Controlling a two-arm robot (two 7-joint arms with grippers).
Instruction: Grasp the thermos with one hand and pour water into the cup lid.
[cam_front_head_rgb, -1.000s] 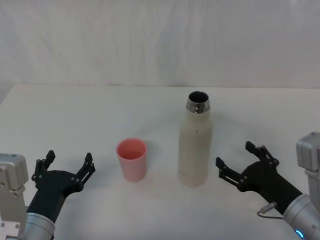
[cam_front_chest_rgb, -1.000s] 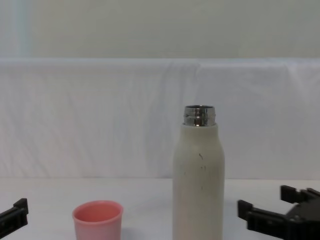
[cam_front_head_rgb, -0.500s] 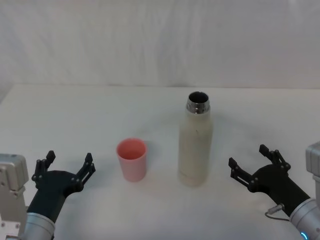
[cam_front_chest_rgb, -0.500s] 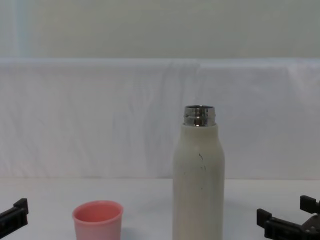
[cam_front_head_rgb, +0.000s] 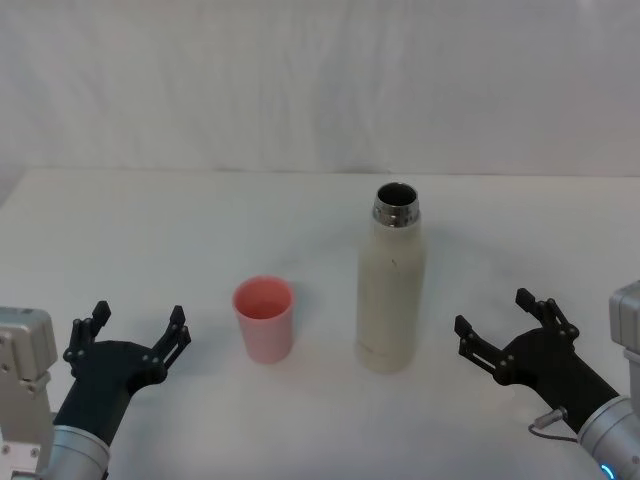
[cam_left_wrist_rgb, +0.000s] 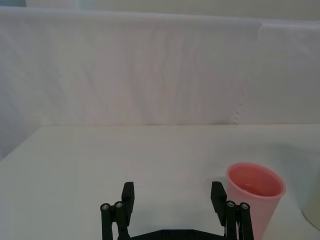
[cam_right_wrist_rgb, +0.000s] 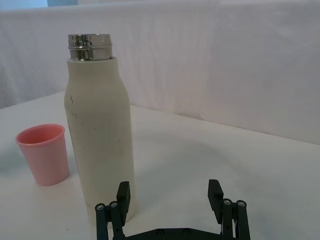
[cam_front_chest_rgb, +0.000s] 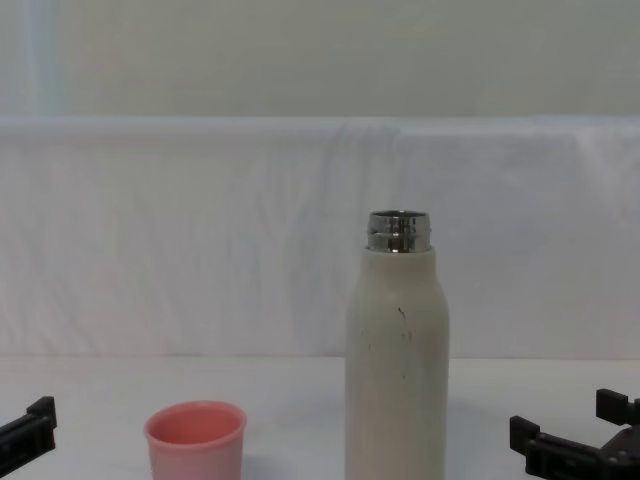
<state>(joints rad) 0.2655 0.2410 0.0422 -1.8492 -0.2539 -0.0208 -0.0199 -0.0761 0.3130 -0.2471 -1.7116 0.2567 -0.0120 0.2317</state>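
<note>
Where the left gripper (cam_front_head_rgb: 135, 325) rests spread apart and empty, we note the salmon-pink cup lid (cam_front_head_rgb: 264, 319) beside it, then the upright cream-white thermos (cam_front_head_rgb: 391, 287) with steel neck, then the right gripper (cam_front_head_rgb: 502, 316), spread, holding nothing.

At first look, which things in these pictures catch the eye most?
The tall cream thermos stands upright near the table's middle, its steel neck uncapped. The small pink cup lid stands apart on its left. An open black hand waits at each side: left hand, right hand.
</note>
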